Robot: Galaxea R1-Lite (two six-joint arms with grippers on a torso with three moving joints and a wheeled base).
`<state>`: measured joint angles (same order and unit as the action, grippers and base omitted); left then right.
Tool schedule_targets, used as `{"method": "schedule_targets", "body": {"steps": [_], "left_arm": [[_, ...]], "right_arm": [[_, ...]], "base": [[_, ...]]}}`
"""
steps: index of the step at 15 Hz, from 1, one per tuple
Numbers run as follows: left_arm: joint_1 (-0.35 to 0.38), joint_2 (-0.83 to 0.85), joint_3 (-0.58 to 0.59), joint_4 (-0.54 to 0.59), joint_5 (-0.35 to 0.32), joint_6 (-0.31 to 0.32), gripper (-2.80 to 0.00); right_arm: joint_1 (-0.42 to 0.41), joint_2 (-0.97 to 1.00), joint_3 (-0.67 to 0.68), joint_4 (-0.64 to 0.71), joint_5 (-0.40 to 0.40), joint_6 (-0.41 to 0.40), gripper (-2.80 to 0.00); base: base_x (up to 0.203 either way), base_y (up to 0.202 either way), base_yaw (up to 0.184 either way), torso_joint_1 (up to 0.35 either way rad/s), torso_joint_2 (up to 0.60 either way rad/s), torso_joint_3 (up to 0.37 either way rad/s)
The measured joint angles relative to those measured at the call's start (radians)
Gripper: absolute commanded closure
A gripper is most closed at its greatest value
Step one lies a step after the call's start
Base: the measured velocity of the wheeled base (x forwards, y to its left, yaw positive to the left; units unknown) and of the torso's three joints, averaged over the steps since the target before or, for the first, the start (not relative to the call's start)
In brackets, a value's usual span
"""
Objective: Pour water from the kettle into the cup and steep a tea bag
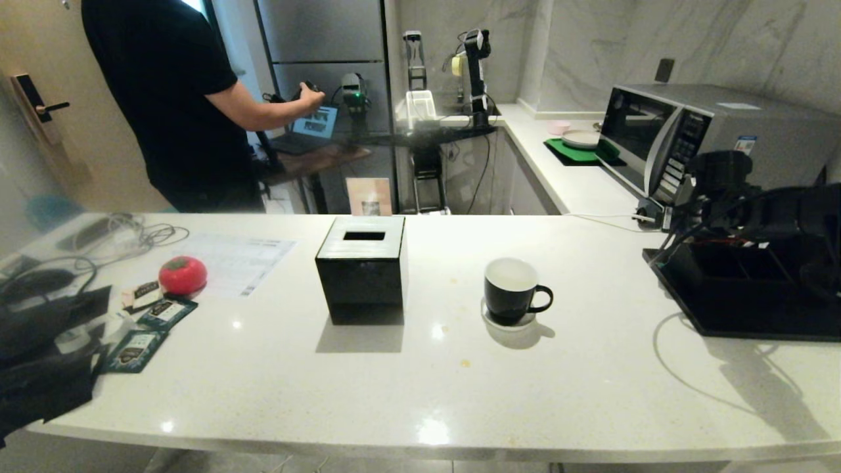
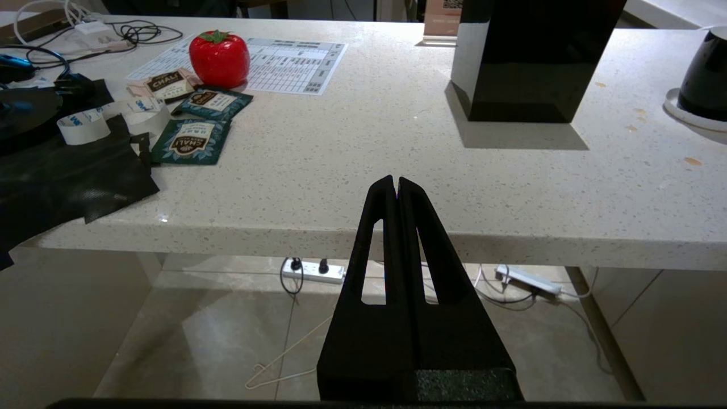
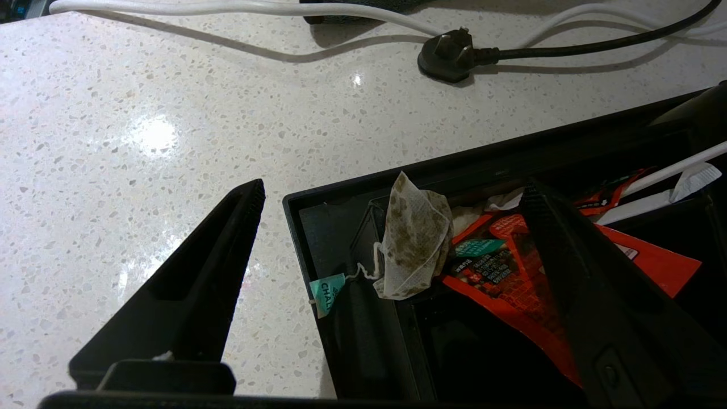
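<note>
The cup [image 1: 516, 292], a glossy black mug with a white inside, stands on a white coaster mid-counter; its edge also shows in the left wrist view [image 2: 707, 74]. The tea bag [image 3: 414, 244], a pale pouch with a string and teal tag [image 3: 328, 292], lies in a corner of a black tray [image 3: 352, 187]. My right gripper [image 3: 395, 187] hangs open just above it, one finger outside the tray over the counter, the other over the red packets, touching nothing. The right arm [image 1: 755, 203] reaches over that tray [image 1: 742, 325]. My left gripper [image 2: 396, 180] is shut and empty, above the level of the counter's front edge. The kettle is out of view.
A black square box [image 1: 361, 269] with a slotted top stands left of the cup. A red tomato-shaped object [image 1: 182, 274] and teal sachets [image 1: 141, 345] lie at the far left. A microwave [image 1: 683, 138] sits behind the tray. A person [image 1: 171, 98] stands beyond the counter. Red packets [image 3: 568, 255] lie in the tray; a plug [image 3: 448, 54] lies nearby.
</note>
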<state>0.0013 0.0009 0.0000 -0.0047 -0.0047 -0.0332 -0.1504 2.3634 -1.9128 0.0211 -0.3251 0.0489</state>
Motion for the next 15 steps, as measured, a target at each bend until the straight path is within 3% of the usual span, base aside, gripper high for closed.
{"method": "schedule_targets", "body": {"steps": [12,13,15], "left_arm": [[0.0,0.0,0.0,0.0,0.0,0.0,0.0],[0.0,0.0,0.0,0.0,0.0,0.0,0.0],[0.0,0.0,0.0,0.0,0.0,0.0,0.0]], "right_arm": [[-0.003,0.003,0.007,0.003,0.0,0.0,-2.8],[-0.003,0.003,0.008,0.003,0.0,0.0,0.0],[-0.003,0.003,0.008,0.004,0.0,0.0,0.0]], "base": [[0.0,0.0,0.0,0.0,0.0,0.0],[0.0,0.0,0.0,0.0,0.0,0.0],[0.0,0.0,0.0,0.0,0.0,0.0]]}}
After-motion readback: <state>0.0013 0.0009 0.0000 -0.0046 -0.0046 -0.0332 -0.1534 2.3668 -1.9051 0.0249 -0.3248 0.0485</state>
